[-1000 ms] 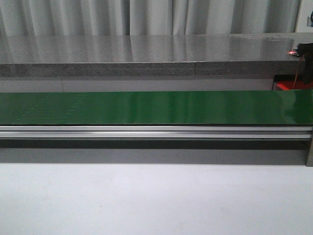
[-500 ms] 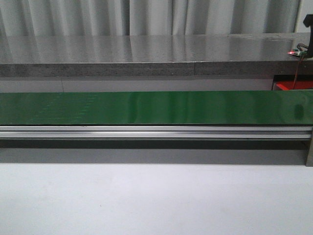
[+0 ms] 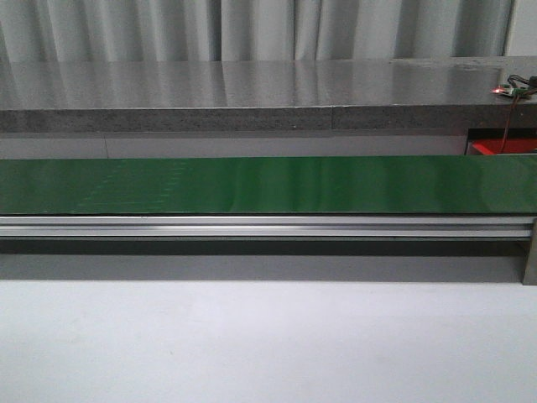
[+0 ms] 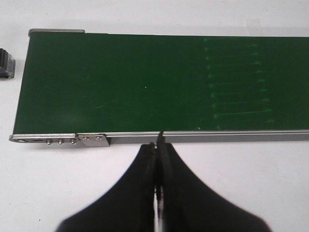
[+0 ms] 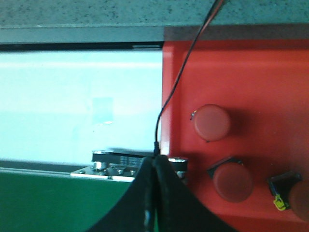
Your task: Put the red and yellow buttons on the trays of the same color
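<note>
My left gripper [image 4: 158, 145] hangs over the white desk [image 4: 251, 183] just short of the conveyor's aluminium rail [image 4: 203, 137], its two black fingers pressed together with nothing between them. The green belt [image 4: 145, 82] runs bare crosswise just ahead of it, ending at a metal end bracket [image 4: 58, 140] off at 10 o'clock; a small dark object [image 4: 6, 63] lies on the desk beyond that end, too cropped to identify.

My right gripper [image 5: 155, 162] is likewise closed and empty, fingers touching, poised above the edge of the red tray [image 5: 251, 72]. On that tray sit red buttons: one round cap [image 5: 211, 122] at about 1 o'clock from my fingertips, a second [image 5: 233, 181] at about 3 o'clock, and a third [image 5: 295, 193] half cut off at the frame edge. A black and red wire [image 5: 181, 82] trails across the tray's edge.

From the front, the belt [image 3: 268, 185] spans the scene, with the tray [image 3: 499, 147] just showing behind its right end.
</note>
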Controlling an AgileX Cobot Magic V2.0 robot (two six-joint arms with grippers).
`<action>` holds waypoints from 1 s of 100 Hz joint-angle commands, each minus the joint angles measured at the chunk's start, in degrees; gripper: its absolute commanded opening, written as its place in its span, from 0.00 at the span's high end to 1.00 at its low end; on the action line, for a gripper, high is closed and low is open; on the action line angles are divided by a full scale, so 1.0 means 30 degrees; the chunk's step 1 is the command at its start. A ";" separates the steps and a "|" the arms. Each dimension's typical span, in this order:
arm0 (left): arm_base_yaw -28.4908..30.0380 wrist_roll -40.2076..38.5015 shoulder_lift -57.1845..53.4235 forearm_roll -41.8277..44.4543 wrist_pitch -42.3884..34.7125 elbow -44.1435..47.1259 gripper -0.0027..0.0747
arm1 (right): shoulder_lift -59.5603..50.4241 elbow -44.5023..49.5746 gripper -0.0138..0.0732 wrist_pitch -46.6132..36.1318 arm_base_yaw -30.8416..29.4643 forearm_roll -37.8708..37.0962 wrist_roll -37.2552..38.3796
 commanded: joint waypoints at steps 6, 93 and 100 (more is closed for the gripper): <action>-0.0138 -0.0010 -0.0265 -0.0403 -0.0982 -0.0452 0.99 | -0.2039 -0.0580 0.93 -0.0393 0.0291 0.0967 -0.0298; -0.0138 0.0438 -0.0265 0.1248 -0.0982 -0.0452 0.99 | -1.4952 1.6294 0.93 -0.9100 0.0802 0.1489 -0.2104; -0.0138 0.0438 -0.0265 0.1248 -0.1021 -0.0452 0.99 | -1.6226 1.8145 0.93 -1.0032 0.0802 0.1489 -0.2538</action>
